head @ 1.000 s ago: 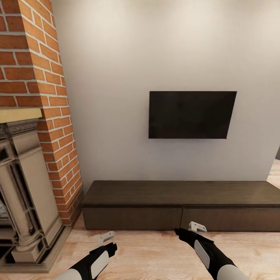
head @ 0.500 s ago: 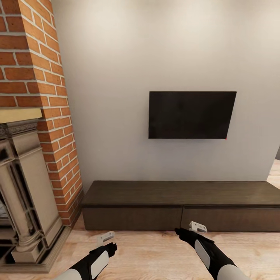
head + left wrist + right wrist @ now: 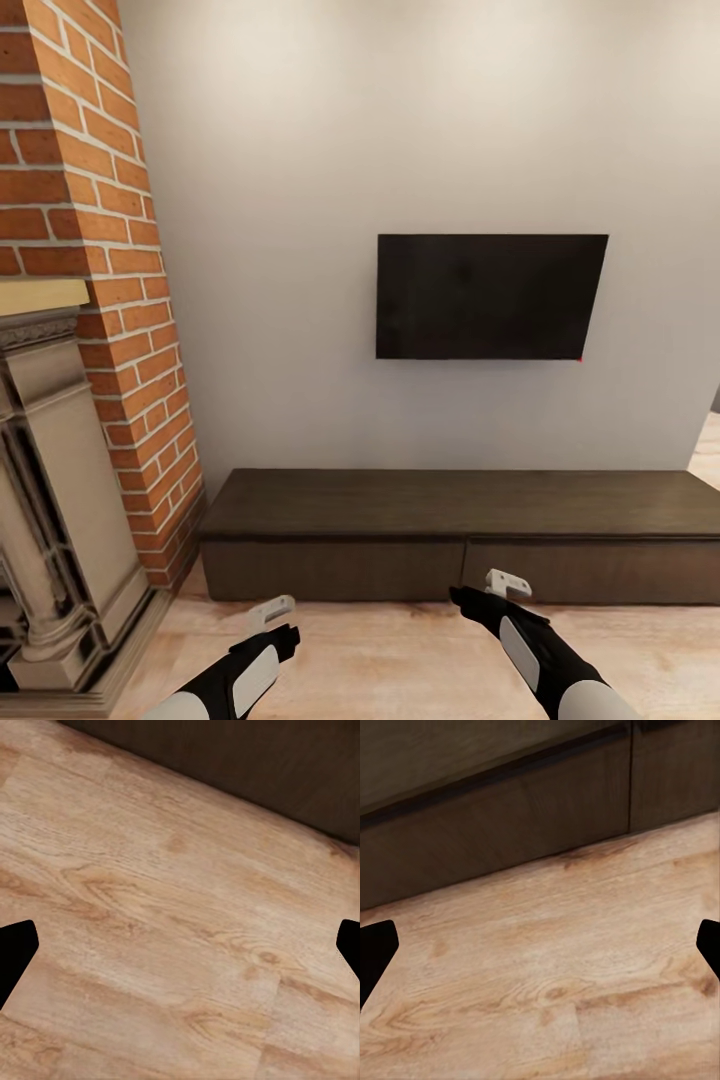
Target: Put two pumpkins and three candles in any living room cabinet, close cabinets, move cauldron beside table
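Soft, even light brightens the wall [image 3: 300,200] from above; the wrist views look slightly blurred, with faint shadows.

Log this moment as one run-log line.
scene: facing cabinet, both fronts shut | left gripper: jaws open, empty, over floor | right gripper: jaws open, empty, near cabinet front | TV above

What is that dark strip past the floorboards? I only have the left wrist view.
Observer: The cabinet. In the head view both of its wide fronts look shut.
Operator: Where's my other gripper?
Observer: The right gripper hovers open over the floor, near the seam between the fronts.
Operator: What's to the left of the cabinet?
Observer: A brick fireplace, right beside the cabinet's left end.
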### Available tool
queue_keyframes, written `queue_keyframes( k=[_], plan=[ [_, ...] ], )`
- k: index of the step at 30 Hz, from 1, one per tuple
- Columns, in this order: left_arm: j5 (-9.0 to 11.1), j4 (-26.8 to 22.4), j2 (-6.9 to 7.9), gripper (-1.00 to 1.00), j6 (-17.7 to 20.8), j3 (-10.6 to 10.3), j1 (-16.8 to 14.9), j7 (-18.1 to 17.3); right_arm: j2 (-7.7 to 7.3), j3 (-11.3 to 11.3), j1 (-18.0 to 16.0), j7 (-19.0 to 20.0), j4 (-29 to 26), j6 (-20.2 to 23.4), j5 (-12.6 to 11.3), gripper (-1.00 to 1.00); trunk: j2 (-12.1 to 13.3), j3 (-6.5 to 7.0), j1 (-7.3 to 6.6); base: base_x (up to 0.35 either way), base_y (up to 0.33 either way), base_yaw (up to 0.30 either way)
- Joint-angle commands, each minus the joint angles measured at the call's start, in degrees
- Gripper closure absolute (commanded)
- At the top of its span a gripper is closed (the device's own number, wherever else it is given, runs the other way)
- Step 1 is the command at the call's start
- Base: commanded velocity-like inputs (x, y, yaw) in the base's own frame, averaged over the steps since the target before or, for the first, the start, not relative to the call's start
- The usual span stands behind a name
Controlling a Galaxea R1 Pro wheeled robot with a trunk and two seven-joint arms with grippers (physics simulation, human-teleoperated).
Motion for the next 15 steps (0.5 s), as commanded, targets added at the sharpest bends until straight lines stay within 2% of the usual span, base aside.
queue_keyframes(
  k=[1,9,15],
  plan=[
    [0.27,-0.13,0.04,-1.0,0.25,-0.47,-0.03,0.44,0.0,-0.27,-0.02,0.25,-0.12,0.32,-0.27,-1.0,-0.04,-0.07,0.02,0.099,-0.004,0.0],
    [0.26,-0.13,0.04,-1.0,0.25,-0.46,-0.03,0.44,0.0,-0.2,-0.02,0.31,-0.21,0.3,-0.27,-1.0,-0.04,-0.07,0.02,0.142,0.085,0.0],
    [0.26,-0.13,0.04,-1.0,0.25,-0.46,-0.03,0.44,-0.07,-0.12,-0.02,0.31,-0.55,0.29,-0.24,-1.0,-0.04,-0.07,0.02,0.035,0.017,0.0]
  ],
)
